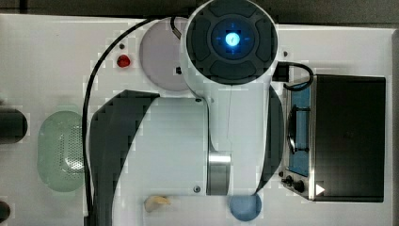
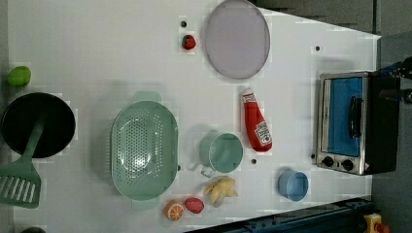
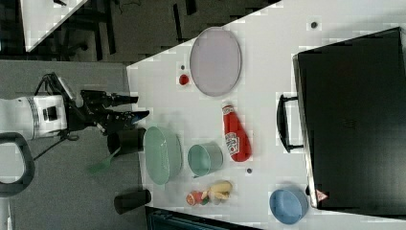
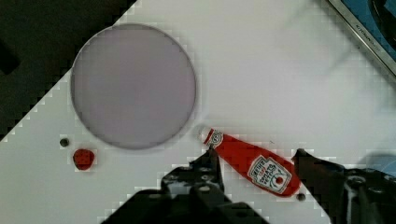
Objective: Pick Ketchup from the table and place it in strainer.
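Hovering with our gripper (image 4: 256, 163) fingers apart and empty, we see the Ketchup (image 4: 254, 164) lying flat lower right of the wrist frame, its long axis running diagonally between them, so wrist needs rotating before descent toward the bottle.

Your top view has the arm (image 1: 226, 94) hiding the Ketchup, strainer (image 1: 56, 150) partly behind cable, grey plate (image 1: 157, 56) half covered, blue cup (image 1: 244, 209) cut off.

Top, left and right views look down from overhead; the wrist view sits nearer the table (image 4: 261, 70).
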